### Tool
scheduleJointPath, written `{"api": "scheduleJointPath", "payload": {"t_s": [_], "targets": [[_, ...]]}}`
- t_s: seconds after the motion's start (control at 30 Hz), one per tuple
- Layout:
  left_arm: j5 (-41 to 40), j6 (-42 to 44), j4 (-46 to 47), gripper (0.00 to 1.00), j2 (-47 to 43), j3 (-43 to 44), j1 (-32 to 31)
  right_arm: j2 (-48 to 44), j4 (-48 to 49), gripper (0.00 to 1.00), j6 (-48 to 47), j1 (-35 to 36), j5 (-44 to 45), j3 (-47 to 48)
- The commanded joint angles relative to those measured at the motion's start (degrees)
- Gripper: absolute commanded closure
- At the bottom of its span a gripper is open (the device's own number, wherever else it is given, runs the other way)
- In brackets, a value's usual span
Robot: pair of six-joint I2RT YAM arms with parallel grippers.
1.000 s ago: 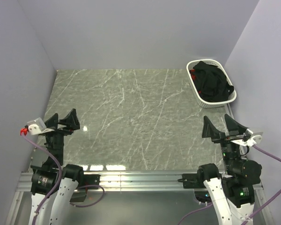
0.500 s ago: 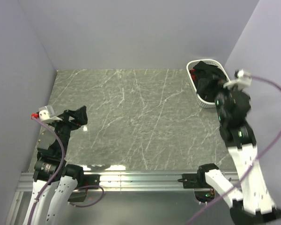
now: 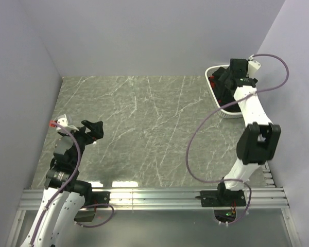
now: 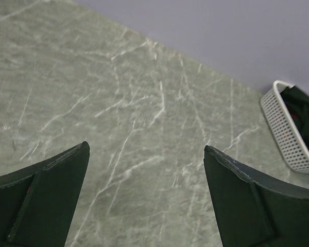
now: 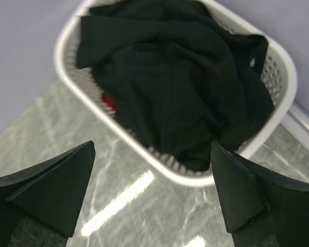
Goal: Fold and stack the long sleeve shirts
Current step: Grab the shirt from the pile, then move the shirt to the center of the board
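The long sleeve shirts (image 5: 170, 87) are a crumpled heap of black fabric filling the white basket (image 5: 195, 177) at the table's far right corner. My right gripper (image 5: 152, 146) hangs open just above the basket's near rim, fingers wide apart, holding nothing. From above, the right arm reaches over the basket (image 3: 227, 113) and hides much of the shirts (image 3: 220, 93); the right gripper (image 3: 225, 80) sits over them. My left gripper (image 3: 91, 131) is open and empty over the table's near left part. Its own camera shows the left gripper (image 4: 145, 146) above bare marble.
A small red item (image 5: 109, 104) peeks from under the black fabric in the basket. Purple walls close in the grey marble table (image 3: 144, 123) at the back and on both sides. In the left wrist view the basket (image 4: 283, 128) stands far off at the right.
The right arm has swung up from the near edge and reached out over the basket. The left arm has turned and moved slightly toward the table's middle. Both grippers stayed open.
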Motion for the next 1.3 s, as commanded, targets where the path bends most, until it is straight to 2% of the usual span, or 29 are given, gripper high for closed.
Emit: {"api": "scheduleJointPath", "payload": {"t_s": [0.0,0.2,0.3,0.33,0.4,0.43,0.5,0.53,0.6,0.77,0.93,1.1,1.27], "targets": [[-0.35,1.07,3.17,0.01,1.96,-0.51,-0.19,5.6,2.55,0.0,4.34,-2.58,0.98,4.86],[-1.4,2.21,2.73,0.01,3.72,-0.25,-0.19,14.58,7.74,0.03,6.71,-5.66,-2.88,6.18],[-1.41,2.74,2.55,0.01,4.95,0.19,-0.18,16.17,7.93,0.21,5.93,-6.37,-2.98,6.71],[-1.4,2.83,2.46,0.01,5.39,0.28,-0.19,15.99,7.75,0.4,4.88,-6.37,-2.37,7.06],[-1.32,2.92,2.46,0.01,5.57,0.37,-0.1,13.8,8.27,0.58,3.91,-6.37,-0.78,6.45],[-1.32,2.92,2.46,0.01,5.31,0.28,-0.18,12.49,9.06,0.72,2.08,-6.2,0.18,5.14],[-1.32,2.74,2.64,0.01,5.13,-0.07,-0.19,8.62,10.65,0.82,0.05,-5.93,0.45,4.43],[-1.49,2.74,2.73,0.01,5.04,-0.16,-0.19,7.39,10.74,0.91,-2.23,-5.67,1.67,4.95],[-1.14,2.74,2.55,0.01,5.04,-0.07,-0.19,4.22,10.73,0.97,-4.7,-3.74,3.35,5.74],[-1.05,2.65,2.11,0.02,5.31,0.28,-0.19,-3.68,15.38,1.0,-12.61,1.27,4.67,6.97],[-1.67,2.39,0.53,0.02,5.83,0.98,-0.19,-7.21,19.17,1.0,-23.05,11.19,4.42,12.93],[-2.19,2.13,-0.08,0.01,5.75,1.33,-0.19,-9.14,23.92,1.0,-28.97,19.72,-5.58,19.08],[-2.81,1.87,-0.52,0.01,5.13,1.42,-0.19,-5.73,24.27,1.0,-31.78,27.27,-17.02,28.32]]}}
